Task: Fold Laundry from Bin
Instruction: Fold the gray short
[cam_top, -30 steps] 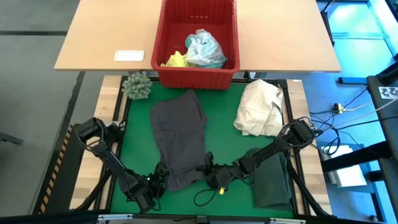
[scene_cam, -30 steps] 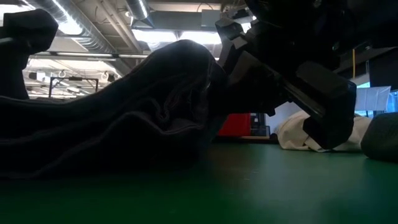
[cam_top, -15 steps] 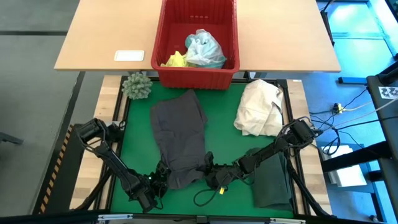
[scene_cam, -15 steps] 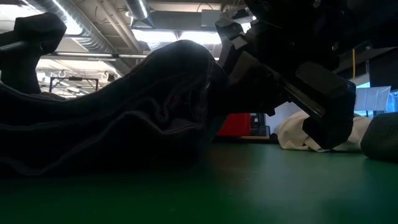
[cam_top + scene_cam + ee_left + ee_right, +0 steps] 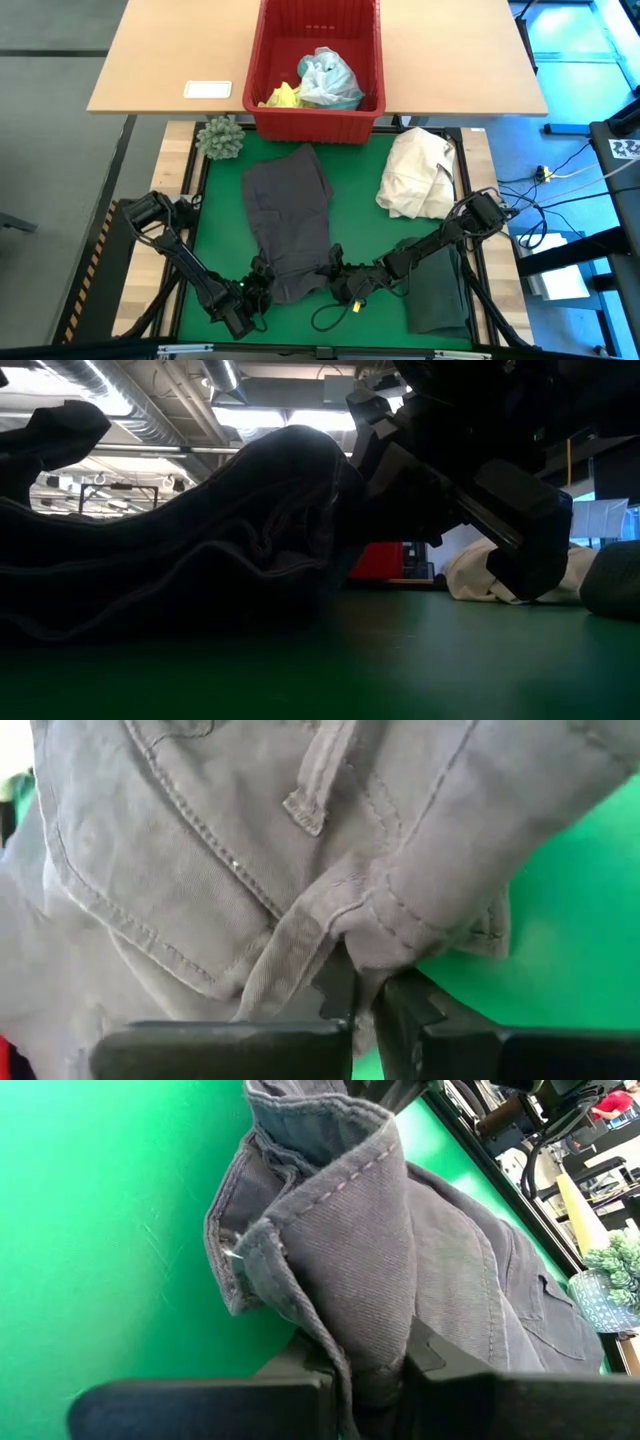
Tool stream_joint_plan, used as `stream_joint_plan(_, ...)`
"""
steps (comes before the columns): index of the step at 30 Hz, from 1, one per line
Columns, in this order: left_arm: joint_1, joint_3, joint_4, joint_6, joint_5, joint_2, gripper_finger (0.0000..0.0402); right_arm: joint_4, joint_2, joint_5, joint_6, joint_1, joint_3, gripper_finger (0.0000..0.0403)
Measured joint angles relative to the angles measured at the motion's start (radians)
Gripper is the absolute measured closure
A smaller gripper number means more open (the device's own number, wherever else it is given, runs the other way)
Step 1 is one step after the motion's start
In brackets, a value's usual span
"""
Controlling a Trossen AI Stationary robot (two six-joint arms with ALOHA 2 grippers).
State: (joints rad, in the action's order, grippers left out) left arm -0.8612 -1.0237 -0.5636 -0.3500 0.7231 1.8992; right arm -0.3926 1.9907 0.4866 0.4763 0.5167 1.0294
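1. Now both claws pinch the near hem of the grey garment (image 5: 290, 225): left claw (image 5: 365, 1010) shut on one corner, right claw (image 5: 365, 1365) shut on the other.
2. Judged step: starting a fold; next, lift both corners evenly toward the bin (image 5: 268, 120).
3. It lies on the green surface (image 5: 365, 195), long axis running from the claws to the bin.

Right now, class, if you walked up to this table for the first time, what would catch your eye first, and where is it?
The red bin at the far edge, with yellow and turquoise laundry inside, stands out first. Then the grey garment spread mid-mat, its near edge pinched by both the left gripper and right gripper. A cream bundle lies to its right.
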Motion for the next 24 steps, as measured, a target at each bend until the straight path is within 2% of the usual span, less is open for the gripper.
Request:
stream_joint_plan(14,-0.03,0.0,0.005,-0.144,-0.002,0.0,0.0395,0.0,0.0,-0.002,0.001,0.001,0.0,0.0371)
stream_joint_plan(24,-0.037,-0.002,0.037,-0.147,-0.007,-0.002,0.0395,0.003,-0.004,0.004,0.003,0.014,0.0,0.0373)
